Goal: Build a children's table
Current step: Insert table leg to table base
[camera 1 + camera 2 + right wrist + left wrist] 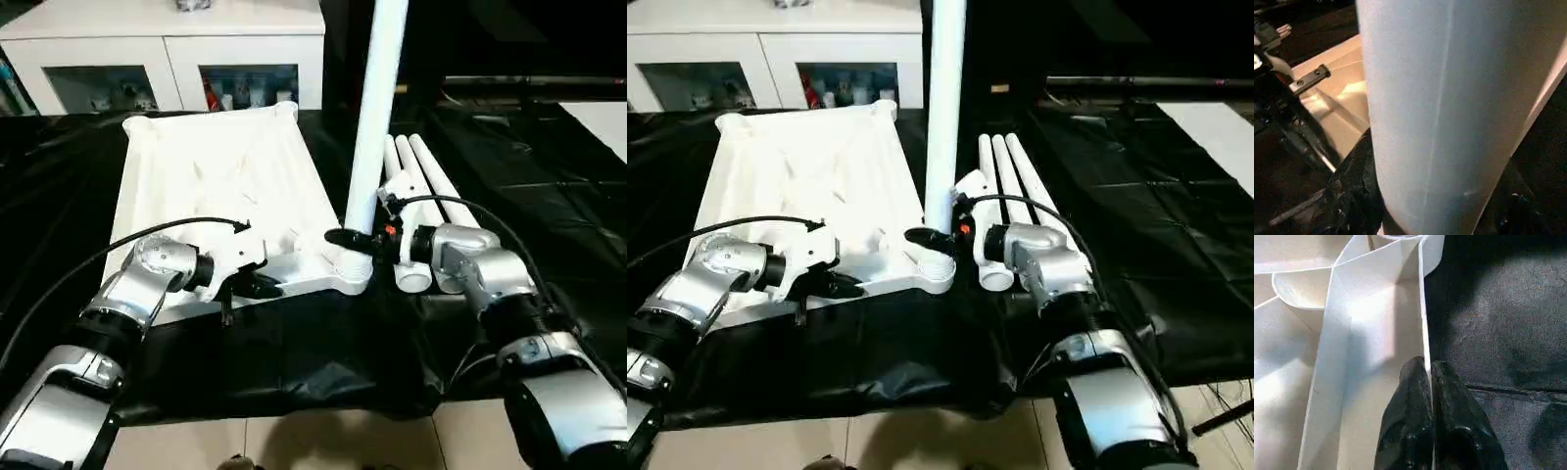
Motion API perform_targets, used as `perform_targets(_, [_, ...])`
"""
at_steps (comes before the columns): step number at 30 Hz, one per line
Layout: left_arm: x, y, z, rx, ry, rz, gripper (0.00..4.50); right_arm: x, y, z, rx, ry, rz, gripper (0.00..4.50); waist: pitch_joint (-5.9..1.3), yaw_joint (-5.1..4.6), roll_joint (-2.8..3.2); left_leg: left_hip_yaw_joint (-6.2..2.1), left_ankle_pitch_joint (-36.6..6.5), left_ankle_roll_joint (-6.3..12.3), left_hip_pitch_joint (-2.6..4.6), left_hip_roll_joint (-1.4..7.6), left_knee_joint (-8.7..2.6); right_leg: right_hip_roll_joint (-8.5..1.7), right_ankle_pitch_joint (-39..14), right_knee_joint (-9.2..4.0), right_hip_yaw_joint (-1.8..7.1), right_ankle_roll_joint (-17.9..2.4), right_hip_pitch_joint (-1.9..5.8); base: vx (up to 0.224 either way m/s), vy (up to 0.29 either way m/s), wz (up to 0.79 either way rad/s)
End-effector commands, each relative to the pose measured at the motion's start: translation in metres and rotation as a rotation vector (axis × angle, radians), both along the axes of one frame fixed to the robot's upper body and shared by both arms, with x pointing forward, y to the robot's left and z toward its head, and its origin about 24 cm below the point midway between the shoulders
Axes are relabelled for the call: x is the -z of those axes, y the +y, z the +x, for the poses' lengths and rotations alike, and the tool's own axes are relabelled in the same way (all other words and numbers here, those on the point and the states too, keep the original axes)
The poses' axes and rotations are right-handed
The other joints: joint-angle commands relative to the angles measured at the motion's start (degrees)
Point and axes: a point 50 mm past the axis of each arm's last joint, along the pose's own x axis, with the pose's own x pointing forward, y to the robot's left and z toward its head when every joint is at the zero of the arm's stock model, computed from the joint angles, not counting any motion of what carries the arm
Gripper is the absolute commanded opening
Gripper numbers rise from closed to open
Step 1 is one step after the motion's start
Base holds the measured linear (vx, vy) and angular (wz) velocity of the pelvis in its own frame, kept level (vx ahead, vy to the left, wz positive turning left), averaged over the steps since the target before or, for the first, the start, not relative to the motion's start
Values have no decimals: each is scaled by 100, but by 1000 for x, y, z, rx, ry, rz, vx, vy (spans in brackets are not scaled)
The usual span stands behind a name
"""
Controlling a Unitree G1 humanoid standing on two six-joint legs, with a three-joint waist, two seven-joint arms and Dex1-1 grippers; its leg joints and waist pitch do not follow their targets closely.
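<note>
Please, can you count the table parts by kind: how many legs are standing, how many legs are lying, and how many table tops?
Standing leg, in a corner socket of the top: 1
Lying legs, on the black sheet: 3
Table top, ribbed side up: 1
Total: 5 parts

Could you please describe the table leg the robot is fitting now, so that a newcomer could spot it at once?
Find the white tabletop lying underside-up on the black sheet. At its near corner on the robot's right, one white leg stands upright in the socket, with the right gripper closed on it low down. The other three legs lie flat side by side just beyond it.
</note>
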Motion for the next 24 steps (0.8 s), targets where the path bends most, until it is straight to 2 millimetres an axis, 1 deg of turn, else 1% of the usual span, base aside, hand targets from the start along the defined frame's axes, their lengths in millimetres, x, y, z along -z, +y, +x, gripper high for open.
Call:
perform_targets(1, [-6, -5, 2, 14, -40, -53, 0, 15, -6, -3, 63, 48, 22, 186, -454, 3, -3, 33, -827, 180, 13, 82, -363, -368, -1584, -418, 284, -971, 390, 0, 0, 0])
perform_targets(2, [-6, -5, 2, 13, -40, -55, 0, 15, -7, -4, 68, 50, 28, 186, -451, 12, -1, 34, -872, 176, 31, 86, -365, -368, -1656, -434, 287, -951, 379, 0, 0, 0])
perform_targets(3, [-5, -6, 2, 13, -43, -62, 0, 18, -8, -5, 84, 61, 52, 186, -457, 12, -5, 32, -885, 176, 26, 86, -366, -365, -1674, -428, 283, -950, 391, 0, 0, 0])
perform_targets(5, [-6, -8, 1, 21, -58, -77, 0, 26, -10, -10, 97, 86, 78, 186, -459, 19, 1, 29, -861, 191, 23, 94, -370, -364, -1619, -423, 283, -950, 385, 0, 0, 0])
perform_targets(6, [-6, -9, 1, 23, -64, -80, 0, 27, -10, -11, 96, 92, 83, 186, -467, 23, 11, 30, -833, 203, 24, 96, -367, -362, -1526, -418, 283, -962, 388, 0, 0, 0])
perform_targets(8, [-6, -9, 1, 24, -68, -83, 0, 29, -10, -12, 95, 96, 84, 186, -479, 33, 5, 29, -766, 221, 20, 100, -366, -360, -1352, -393, 282, -1018, 393, 0, 0, 0])
perform_targets(9, [-7, -12, 2, 17, -63, -91, 28, 30, -9, -13, 91, 97, 82, 186, -480, 39, 60, 24, -769, 212, 26, 99, -365, -354, -1305, -378, 278, -1057, 385, 0, 0, 0])
perform_targets(10, [-8, -15, 5, 10, -60, -96, 44, 31, -9, -14, 89, 97, 81, 186, -470, 29, 37, 39, -820, 213, 28, 94, -365, -345, -1309, -405, 279, -1058, 384, 0, 0, 0])
perform_targets(11, [-8, -16, 5, 10, -59, -96, 55, 31, -8, -14, 89, 97, 81, 186, -476, 43, 34, 31, -824, 204, 28, 91, -363, -355, -1320, -398, 277, -1061, 394, 0, 0, 0])
perform_targets(12, [-9, -19, 6, 7, -58, -100, 58, 31, -7, -15, 86, 96, 82, 186, -464, 44, 43, 39, -895, 191, 35, 88, -370, -350, -1436, -422, 276, -1049, 387, 0, 0, 0])
perform_targets(13, [-8, -22, 8, 2, -69, -82, 62, 31, -6, -15, 84, 94, 85, 186, -467, 58, 87, 34, -931, 171, 46, 86, -363, -360, -1489, -429, 275, -1052, 382, 0, 0, 0])
perform_targets(14, [-7, -24, 10, 1, -78, -68, 68, 30, -5, -14, 84, 92, 88, 186, -454, 47, 53, 33, -1036, 146, 48, 81, -373, -353, -1641, -456, 269, -1012, 389, 0, 0, 0])
perform_targets(15, [-6, -25, 11, -5, -85, -60, 70, 30, -5, -14, 83, 90, 90, 186, -451, 42, 46, 22, -1094, 124, 38, 78, -381, -365, -1752, -462, 267, -962, 409, 0, 0, 0])
perform_targets(16, [-6, -26, 12, -12, -96, -50, 72, 29, -4, -13, 81, 87, 92, 186, -437, 24, 49, 18, -1176, 116, 48, 67, -391, -357, -1901, -491, 260, -888, 405, 0, 0, 0])
perform_targets(17, [-6, -26, 12, -12, -96, -50, 72, 29, -4, -13, 81, 87, 92, 186, -440, 18, 40, 13, -1191, 105, 47, 67, -392, -359, -1942, -486, 257, -868, 419, 0, 0, 0])
perform_targets(18, [-5, -26, 13, -21, -108, -39, 72, 29, -3, -13, 81, 83, 96, 186, -442, -3, 36, 8, -1168, 106, 43, 68, -398, -360, -1941, -487, 258, -867, 426, 0, 0, 0])
perform_targets(19, [-3, -28, 14, -23, -102, -30, 72, 28, -2, -13, 77, 79, 98, 186, -440, -18, 55, 9, -1183, 111, 60, 62, -395, -353, -1958, -495, 257, -864, 421, 0, 0, 0])
perform_targets(20, [-3, -28, 14, -23, -102, -30, 72, 28, -2, -13, 77, 79, 98, 186, -446, -21, 48, 19, -1159, 125, 66, 55, -389, -343, -1933, -504, 261, -864, 418, 0, 0, 0])
perform_targets(21, [-2, -29, 14, -23, -96, -25, 72, 28, -2, -12, 76, 76, 99, 186, -455, -17, 46, 12, -1093, 135, 55, 64, -392, -349, -1808, -481, 266, -906, 433, 0, 0, 0])
perform_targets(22, [-2, -29, 14, -23, -95, -24, 72, 27, -2, -12, 75, 76, 99, 186, -458, -14, 50, 11, -1083, 135, 65, 74, -395, -349, -1756, -475, 267, -933, 425, 0, 0, 0])
perform_targets(23, [1, -29, 12, -5, -74, 11, 72, 27, -1, -13, 71, 69, 96, 186, -456, -12, 75, 10, -1085, 135, 64, 74, -393, -346, -1672, -463, 266, -983, 423, 0, 0, 0])
perform_targets(24, [4, -27, 11, 11, -63, 43, 72, 26, -1, -13, 69, 64, 93, 186, -454, -20, 72, 10, -1126, 136, 66, 78, -399, -341, -1644, -471, 264, -1007, 423, 0, 0, 0])
